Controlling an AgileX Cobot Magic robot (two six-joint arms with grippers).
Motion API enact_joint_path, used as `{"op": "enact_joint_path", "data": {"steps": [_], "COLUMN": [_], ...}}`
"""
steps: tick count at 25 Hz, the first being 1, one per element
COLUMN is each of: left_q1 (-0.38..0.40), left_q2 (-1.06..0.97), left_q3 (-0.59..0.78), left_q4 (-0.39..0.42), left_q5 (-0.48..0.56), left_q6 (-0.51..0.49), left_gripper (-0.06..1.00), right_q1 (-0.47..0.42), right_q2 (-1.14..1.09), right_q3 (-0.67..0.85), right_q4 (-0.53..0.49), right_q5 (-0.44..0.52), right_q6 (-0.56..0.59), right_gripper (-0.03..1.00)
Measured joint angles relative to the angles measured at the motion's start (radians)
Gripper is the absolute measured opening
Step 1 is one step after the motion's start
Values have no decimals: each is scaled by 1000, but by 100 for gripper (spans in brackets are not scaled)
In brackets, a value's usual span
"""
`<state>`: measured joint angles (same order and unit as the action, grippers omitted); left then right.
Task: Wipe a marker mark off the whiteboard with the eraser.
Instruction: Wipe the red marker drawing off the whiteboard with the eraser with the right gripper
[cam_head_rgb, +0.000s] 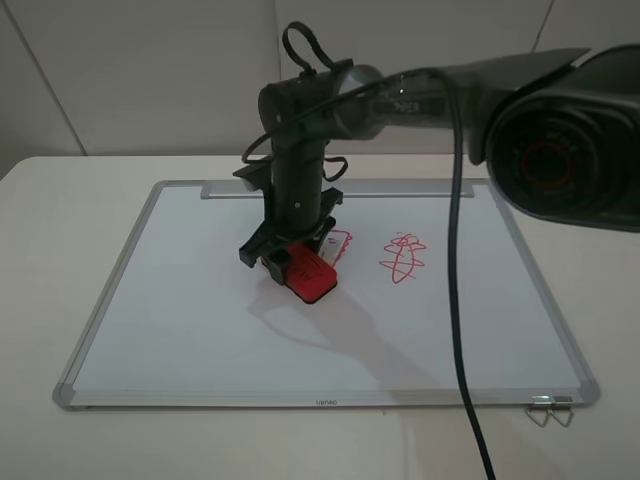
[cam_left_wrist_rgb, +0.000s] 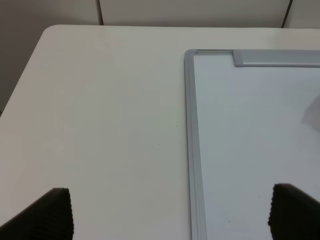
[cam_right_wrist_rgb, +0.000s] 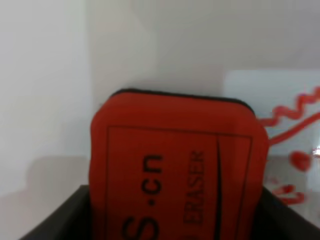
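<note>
The whiteboard lies flat on the table, its tray strip at the far edge. My right gripper reaches across to the board's middle and is shut on the red eraser, which rests on the board. The marker mark is partly hidden behind the eraser and gripper; its wavy red edge shows beside the eraser as the marker mark in the right wrist view. My left gripper is held open away from the board, facing the board's far left corner. The whiteboard frame shows between its fingers.
A red scribble of crossing loops sits to the right of the eraser. A metal binder clip lies at the board's near right corner. A black cable hangs across the right side of the board. White table surrounds the board.
</note>
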<state>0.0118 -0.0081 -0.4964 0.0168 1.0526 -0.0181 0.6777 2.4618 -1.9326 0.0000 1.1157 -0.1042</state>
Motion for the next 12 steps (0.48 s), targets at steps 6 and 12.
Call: {"op": "enact_joint_path", "data": {"steps": [6, 12], "left_q1": [0, 0], "left_q2": [0, 0], "left_q3": [0, 0], "left_q4": [0, 0], "left_q5": [0, 0], "left_q6": [0, 0], "left_gripper": [78, 78], "right_q1": [-101, -189], "right_q2": [3, 6], "right_q3": [-2, -2], "right_q4": [-22, -38], "right_q5": [-61, -128], "right_q6": [0, -1], "right_gripper": [51, 51]}}
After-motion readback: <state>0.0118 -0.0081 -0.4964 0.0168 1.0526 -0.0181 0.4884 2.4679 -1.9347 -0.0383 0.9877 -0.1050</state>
